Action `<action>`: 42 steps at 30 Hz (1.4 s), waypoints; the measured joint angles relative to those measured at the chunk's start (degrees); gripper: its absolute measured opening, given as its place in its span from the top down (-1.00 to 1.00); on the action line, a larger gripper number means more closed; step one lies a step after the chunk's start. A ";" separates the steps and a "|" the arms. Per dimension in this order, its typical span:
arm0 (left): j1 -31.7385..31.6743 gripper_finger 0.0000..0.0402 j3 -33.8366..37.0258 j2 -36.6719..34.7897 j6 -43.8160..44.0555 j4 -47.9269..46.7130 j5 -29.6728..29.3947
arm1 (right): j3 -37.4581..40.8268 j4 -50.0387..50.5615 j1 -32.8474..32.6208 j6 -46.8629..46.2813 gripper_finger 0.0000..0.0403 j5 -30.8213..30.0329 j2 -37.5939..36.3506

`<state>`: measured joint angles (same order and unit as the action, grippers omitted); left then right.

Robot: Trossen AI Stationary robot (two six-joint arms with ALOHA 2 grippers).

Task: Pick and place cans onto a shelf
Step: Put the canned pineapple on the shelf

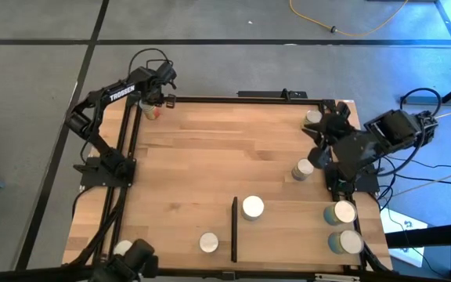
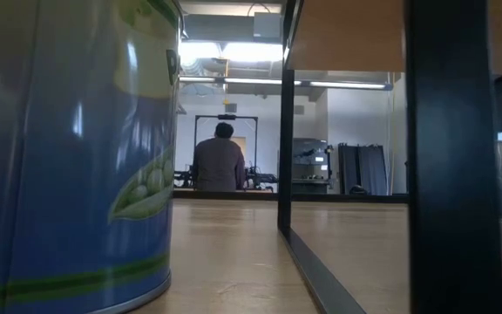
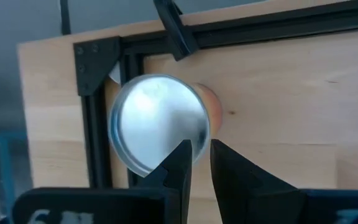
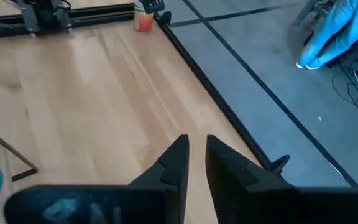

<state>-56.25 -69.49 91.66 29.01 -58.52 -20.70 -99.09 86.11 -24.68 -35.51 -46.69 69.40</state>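
Eight cans visible — one shelf | two arms
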 joint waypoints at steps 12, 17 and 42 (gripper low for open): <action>-1.93 0.74 0.00 0.00 -1.28 0.44 0.78 | 0.00 -0.04 1.44 -0.02 0.72 0.30 -0.02; -2.16 0.74 0.00 0.00 -2.37 0.98 2.19 | 0.00 -0.04 1.41 -0.13 0.72 0.36 -0.02; -2.14 0.74 0.00 0.00 -3.06 2.92 2.30 | 0.00 -0.07 1.41 -0.15 0.72 0.27 -0.02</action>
<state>-58.39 -69.49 91.66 25.96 -55.60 -18.39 -99.09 86.04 -23.27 -35.66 -46.41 69.38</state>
